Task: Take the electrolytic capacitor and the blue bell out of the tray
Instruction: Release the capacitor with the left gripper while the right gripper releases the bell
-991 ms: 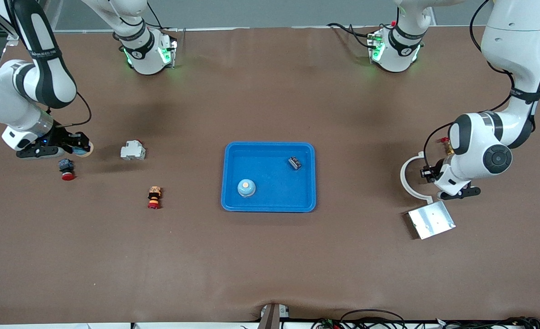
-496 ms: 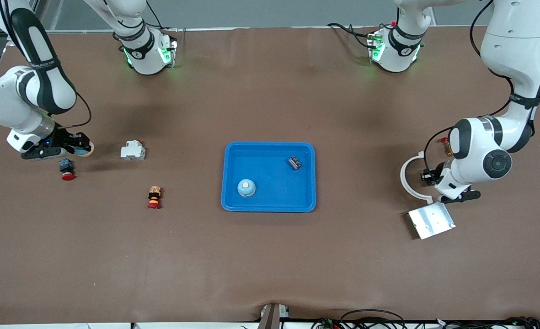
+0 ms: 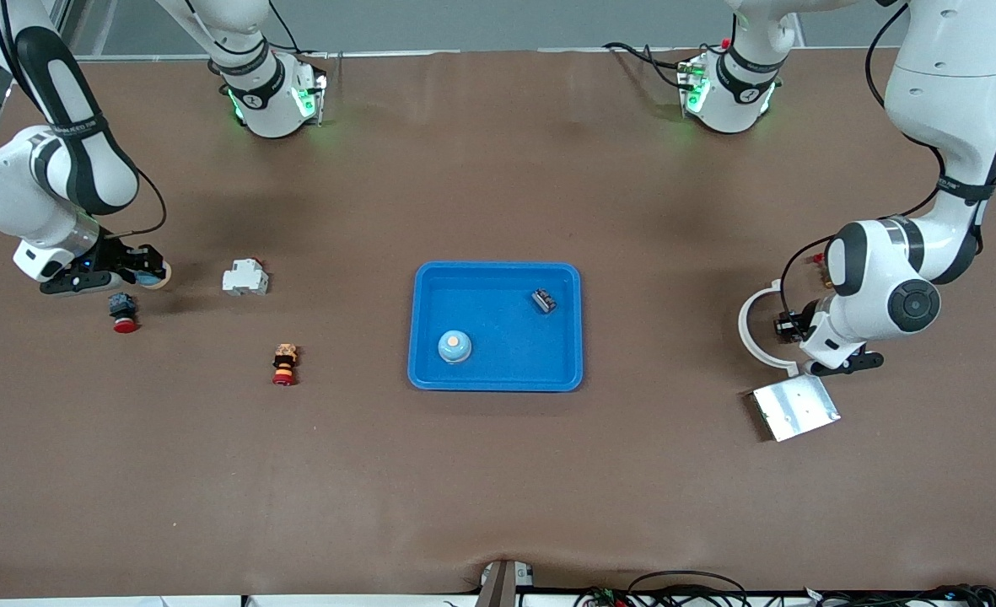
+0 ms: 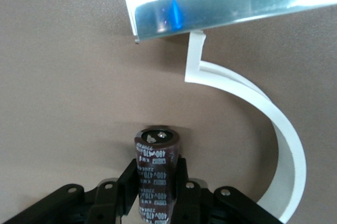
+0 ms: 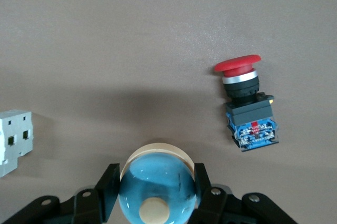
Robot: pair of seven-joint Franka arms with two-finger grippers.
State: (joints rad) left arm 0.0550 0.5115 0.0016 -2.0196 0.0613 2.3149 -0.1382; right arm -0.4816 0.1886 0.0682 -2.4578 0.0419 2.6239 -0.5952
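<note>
1. Tray (image 3: 498, 267), a shallow bright blue plastic one with a raised rim, lay in the middle of the table. It held a light blue dome-shaped bell with a cream button (image 3: 454, 346) and a small dark component (image 3: 544, 299), well apart from each other.
2. The left gripper (image 4: 156, 179) was clamped on a dark brown cylindrical electrolytic capacitor (image 4: 157, 150). It hung over bare table near the left arm's end, just beside a white curved plastic strip (image 4: 274, 119) and near a silver metal plate (image 3: 795, 406).
3. The right gripper (image 5: 157, 192) was clamped on a second light blue bell with a cream button (image 5: 158, 176). It was over the table near the right arm's end, beside a red-capped push button with a blue base (image 5: 246, 108) and not far from a white boxy module (image 3: 244, 277).
4. Both held parts were outside the tray, so the step in hand seemed to be setting them down.
5. To do this well, I think each arm should go down until the part meets the table, and only then let go.
6. The capacitor is round and may roll, so it should be released low and clear of the white strip.
7. The bell should land on its flat base, clear of the push button.
</note>
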